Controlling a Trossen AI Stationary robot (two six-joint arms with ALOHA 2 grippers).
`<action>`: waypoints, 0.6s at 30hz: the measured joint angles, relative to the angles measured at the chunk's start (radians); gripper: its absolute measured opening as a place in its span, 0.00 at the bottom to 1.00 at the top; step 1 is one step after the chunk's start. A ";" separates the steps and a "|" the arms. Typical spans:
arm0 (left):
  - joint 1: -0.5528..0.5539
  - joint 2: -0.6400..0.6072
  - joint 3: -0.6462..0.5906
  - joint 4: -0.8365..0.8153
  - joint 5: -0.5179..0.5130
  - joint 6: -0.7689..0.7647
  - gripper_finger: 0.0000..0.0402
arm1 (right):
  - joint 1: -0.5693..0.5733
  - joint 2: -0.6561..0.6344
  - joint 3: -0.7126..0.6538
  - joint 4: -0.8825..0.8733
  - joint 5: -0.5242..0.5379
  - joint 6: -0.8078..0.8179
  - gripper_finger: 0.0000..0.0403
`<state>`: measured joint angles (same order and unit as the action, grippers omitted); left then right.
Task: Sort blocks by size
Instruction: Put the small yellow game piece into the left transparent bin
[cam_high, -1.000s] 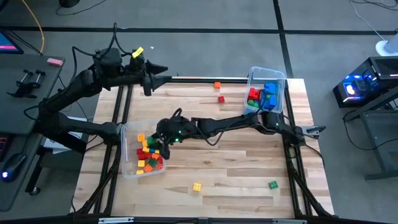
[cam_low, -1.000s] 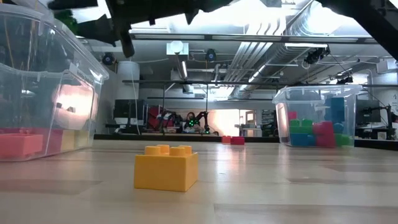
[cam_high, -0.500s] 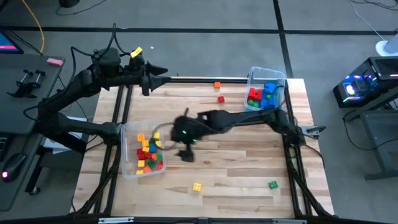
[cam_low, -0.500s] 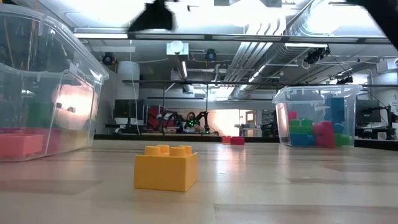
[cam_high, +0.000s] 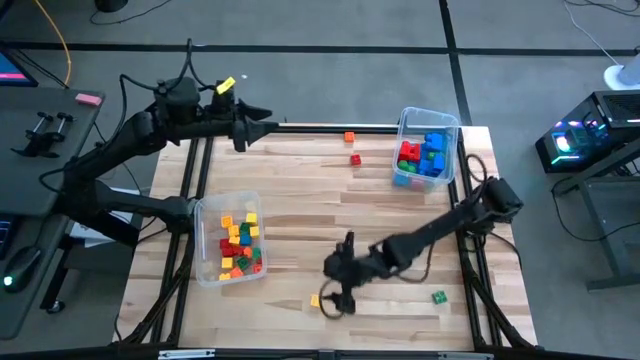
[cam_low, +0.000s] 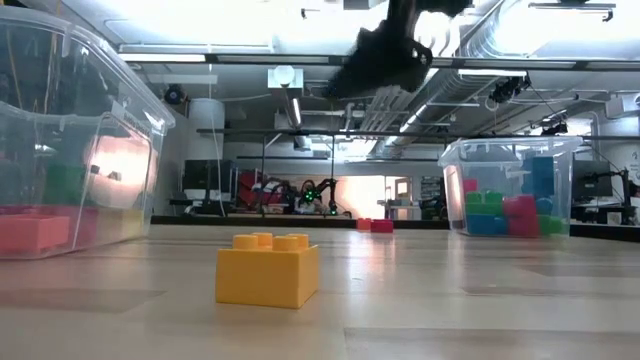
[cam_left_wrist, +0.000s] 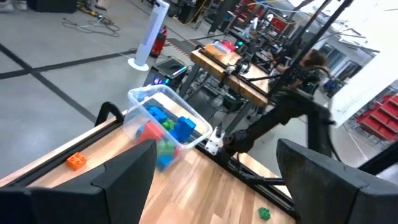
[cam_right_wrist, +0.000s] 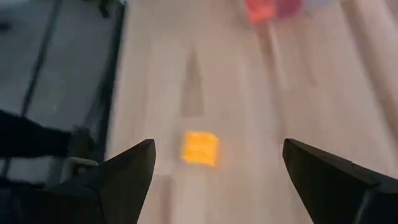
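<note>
Your right gripper (cam_high: 338, 300) hangs over the table (cam_high: 330, 215) near its front edge, just beside the yellow block (cam_high: 316, 300). Its fingers are spread wide with nothing between them. In the right wrist view that yellow block (cam_right_wrist: 200, 148) lies on the bare wood ahead of the two open fingers, clear of both. The low view shows the same block (cam_low: 267, 268) sitting flat on the boards, studs up, with the dark gripper (cam_low: 385, 60) well above the boards.

Your left gripper (cam_high: 262, 118) waits past the table's back left corner, fingers released and empty.

The left bin (cam_high: 204, 215) stands at the left edge and holds a heap of blocks in yellow, red, orange and green (cam_high: 238, 245). The right bin (cam_high: 450, 130) stands at the back right corner and holds red, blue and green blocks (cam_high: 422, 155).

Four blocks lie loose on the wood. An orange block (cam_high: 349, 137) sits by the back edge, with a red block (cam_high: 355, 159) just in front of it. A green block (cam_high: 438, 296) rests near the front right corner, well apart from the yellow one.
</note>
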<state>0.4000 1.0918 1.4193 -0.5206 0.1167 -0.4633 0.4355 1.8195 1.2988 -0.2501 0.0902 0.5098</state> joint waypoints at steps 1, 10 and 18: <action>0.000 0.006 0.000 -0.001 -0.005 0.000 0.79 | 0.017 0.017 0.007 0.025 0.022 0.011 0.86; -0.001 0.053 0.000 -0.014 0.005 0.001 0.79 | 0.057 0.186 0.179 -0.110 0.176 0.025 0.86; -0.001 0.054 0.000 -0.013 0.047 0.054 0.79 | 0.096 0.351 0.354 -0.134 0.172 0.067 0.86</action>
<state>0.3988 1.1454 1.4193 -0.5339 0.1635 -0.4092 0.5311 2.1708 1.6528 -0.3843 0.2623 0.5766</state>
